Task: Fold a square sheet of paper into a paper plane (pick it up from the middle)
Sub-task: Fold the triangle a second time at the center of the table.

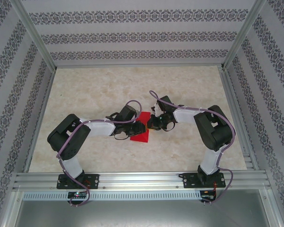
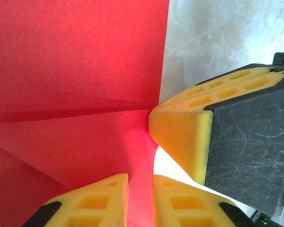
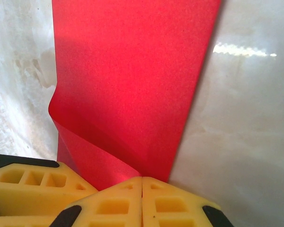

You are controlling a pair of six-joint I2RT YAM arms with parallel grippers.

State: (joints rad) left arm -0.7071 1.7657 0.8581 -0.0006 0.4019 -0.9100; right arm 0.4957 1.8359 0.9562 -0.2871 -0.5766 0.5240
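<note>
Our right gripper [image 3: 142,182] is clamped shut on the square sheet of paper [image 3: 132,85], which sits mid-table between the arms. Our left gripper [image 2: 139,184] is at it too, jaws partly open. We should tension both sides evenly so the crease runs straight.

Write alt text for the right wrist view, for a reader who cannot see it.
A bright red sheet of paper runs up the frame from the right gripper, whose yellow jaws are shut at the sheet's near end. A raised fold buckles its lower left edge, and pale marbled table shows on both sides.
</note>
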